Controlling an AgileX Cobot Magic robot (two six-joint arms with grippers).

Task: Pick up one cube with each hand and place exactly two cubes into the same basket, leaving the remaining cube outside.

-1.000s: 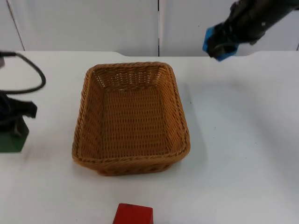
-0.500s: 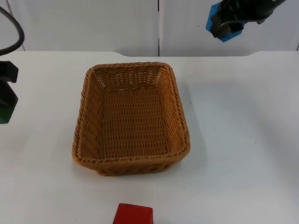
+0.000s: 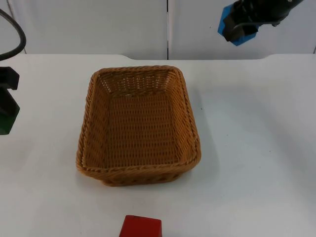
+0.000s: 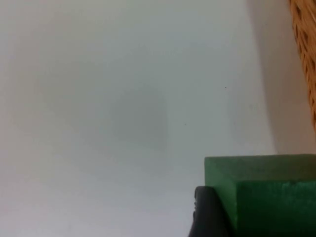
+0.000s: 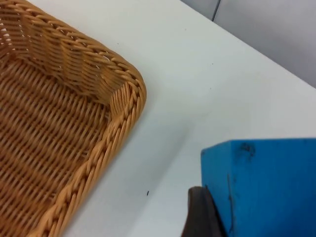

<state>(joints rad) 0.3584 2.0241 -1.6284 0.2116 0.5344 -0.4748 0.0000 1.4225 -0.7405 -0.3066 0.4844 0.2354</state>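
A woven basket (image 3: 139, 126) sits on the white table (image 3: 256, 138) near the middle of the top view, open side up, with nothing inside it. Its rounded corner and inner weave also appear in the right wrist view (image 5: 64, 123), and a strip of its outer wall stands at the edge of the left wrist view (image 4: 305, 54).

The right gripper (image 3: 245, 19) hangs high in front of the grey wall (image 3: 98, 24), above the far right part of the table and beyond the basket's far right corner. Its fingers are closed on a blue cube (image 3: 236, 23), which is lifted clear of the table. In the right wrist view the blue cube (image 5: 264, 185) sits against a black fingertip (image 5: 200, 212), with the table and the basket's corner below it.

The left gripper (image 3: 6, 98) is at the left edge of the top view, well to the left of the basket. It grips a green cube (image 3: 7, 117). In the left wrist view the green cube (image 4: 264, 192) is pressed against a black fingertip (image 4: 207, 215), with bare table beneath it and the basket's wall off to one side.

A red cube (image 3: 141, 226) lies on the table at the near edge, in front of the basket and apart from it, with neither gripper near it.
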